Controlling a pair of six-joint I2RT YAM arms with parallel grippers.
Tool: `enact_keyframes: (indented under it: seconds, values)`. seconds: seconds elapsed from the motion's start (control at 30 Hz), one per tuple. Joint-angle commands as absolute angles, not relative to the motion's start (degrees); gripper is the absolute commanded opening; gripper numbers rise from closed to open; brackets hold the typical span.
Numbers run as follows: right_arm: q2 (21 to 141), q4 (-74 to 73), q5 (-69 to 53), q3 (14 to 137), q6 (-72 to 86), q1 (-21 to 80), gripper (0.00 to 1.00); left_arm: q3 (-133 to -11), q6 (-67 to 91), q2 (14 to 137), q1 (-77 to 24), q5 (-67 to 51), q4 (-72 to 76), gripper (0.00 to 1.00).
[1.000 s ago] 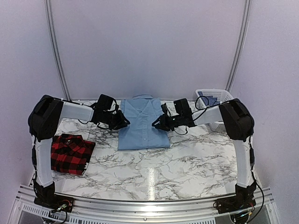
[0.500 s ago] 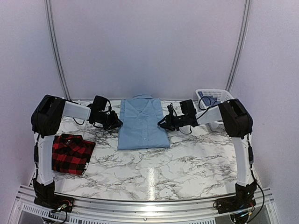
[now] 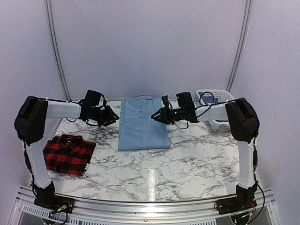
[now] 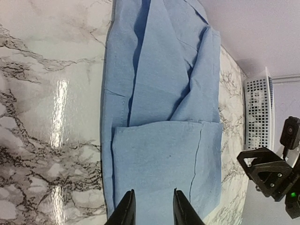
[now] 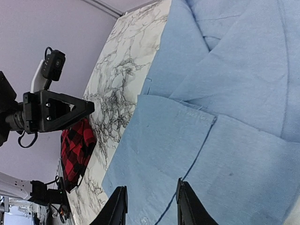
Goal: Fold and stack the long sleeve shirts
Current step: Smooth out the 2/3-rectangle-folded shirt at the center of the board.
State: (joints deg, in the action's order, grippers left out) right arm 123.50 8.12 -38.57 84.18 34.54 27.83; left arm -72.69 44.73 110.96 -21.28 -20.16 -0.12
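The blue shirt (image 3: pixel 143 124) lies on the surface (image 3: pixel 197 159), sides folded in; the red shirt (image 3: pixel 68 152) sits folded at the left. Left claw (image 3: pixel 112 115) and right claw (image 3: pixel 154 116) are a little open, holding nothing. Best pinch both bottom corners together, so the fold comes out straight.

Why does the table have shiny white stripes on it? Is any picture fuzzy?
Top external view: light bouncing off the glossy marble table makes one bright streak near the front. Left wrist view: the same glare shows as white patches beside the light blue shirt. Right wrist view: no glare, just soft even light on the cloth. All three views look sharp.
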Motion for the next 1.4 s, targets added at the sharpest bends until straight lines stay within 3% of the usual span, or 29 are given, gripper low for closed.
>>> enact_keyframes:
  seconds: [0.0,0.23,0.77,1.37]
  values:
    - [126.90,11.90,-41.60,85.54,37.12,31.30,0.32,-66.96,44.56,106.09,-22.68,-19.12,-1.09,0.29]
    - [124.64,21.03,-42.37,76.64,41.57,35.61,0.32,-58.63,46.42,101.43,-27.18,-22.10,2.22,0.29]
    - [115.93,23.14,-42.24,62.58,40.00,35.65,0.34,-52.82,52.21,102.13,-33.93,-22.63,7.71,0.27]
    - [107.41,28.27,-43.67,44.68,40.81,27.23,0.34,-47.81,50.03,99.43,-32.90,-20.72,3.17,0.26]
